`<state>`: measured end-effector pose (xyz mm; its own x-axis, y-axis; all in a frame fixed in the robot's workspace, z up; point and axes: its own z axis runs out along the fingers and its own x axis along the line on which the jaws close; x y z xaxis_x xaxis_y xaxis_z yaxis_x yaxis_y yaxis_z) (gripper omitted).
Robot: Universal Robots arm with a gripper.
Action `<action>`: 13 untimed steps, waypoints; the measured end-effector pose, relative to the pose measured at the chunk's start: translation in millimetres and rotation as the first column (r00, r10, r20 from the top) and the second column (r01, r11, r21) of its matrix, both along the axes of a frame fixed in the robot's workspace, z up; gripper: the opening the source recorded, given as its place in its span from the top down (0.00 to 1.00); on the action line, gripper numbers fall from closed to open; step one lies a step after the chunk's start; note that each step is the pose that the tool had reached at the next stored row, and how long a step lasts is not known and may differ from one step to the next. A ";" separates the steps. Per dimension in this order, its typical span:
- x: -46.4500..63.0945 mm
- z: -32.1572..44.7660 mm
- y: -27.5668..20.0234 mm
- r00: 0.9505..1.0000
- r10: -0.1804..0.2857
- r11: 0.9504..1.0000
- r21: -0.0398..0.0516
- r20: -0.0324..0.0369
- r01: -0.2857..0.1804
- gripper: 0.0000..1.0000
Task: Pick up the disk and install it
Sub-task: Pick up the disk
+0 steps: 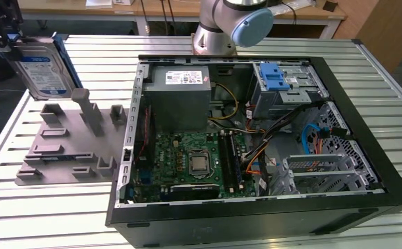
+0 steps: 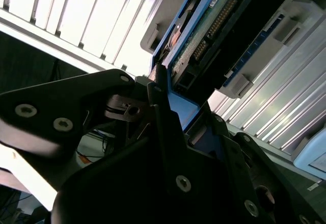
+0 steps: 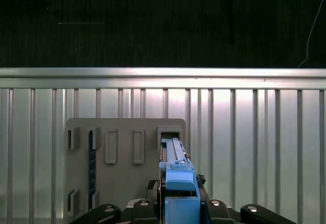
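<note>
1. My gripper [image 3: 175,203] pinches the disk [image 1: 43,70] by its blue frame. My fingers [image 2: 163,127] press on it, one on each side.
2. I think the job now is carrying it, so hold tight, go slow, no tilt, and don't bump the green board side.
3. The disk stands on edge at the far left, over the grey holder [image 1: 62,150].
4. It's flat & silver, w/ a white & blue label.
5. The open PC case [image 1: 256,218] sits to the right, well apart.

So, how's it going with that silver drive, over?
Jaws shut on silver rectangular hard drive in blue plastic carrier. Drive upright over grey slotted holder, outside open black computer case. Grey post close beside it.
</note>
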<state>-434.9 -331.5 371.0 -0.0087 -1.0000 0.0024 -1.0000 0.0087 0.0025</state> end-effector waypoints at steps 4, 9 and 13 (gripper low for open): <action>0.0 1.8 0.0 1.000 0.000 1.000 0.000 0.000 0.000 0.64; 0.0 3.6 0.0 1.000 0.000 1.000 0.000 0.000 0.000 0.64; 0.0 5.6 0.0 1.000 0.000 1.000 0.000 0.000 0.000 0.64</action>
<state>-434.9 -331.5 376.6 -0.0087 -1.0000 0.0023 -1.0000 0.0087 0.0026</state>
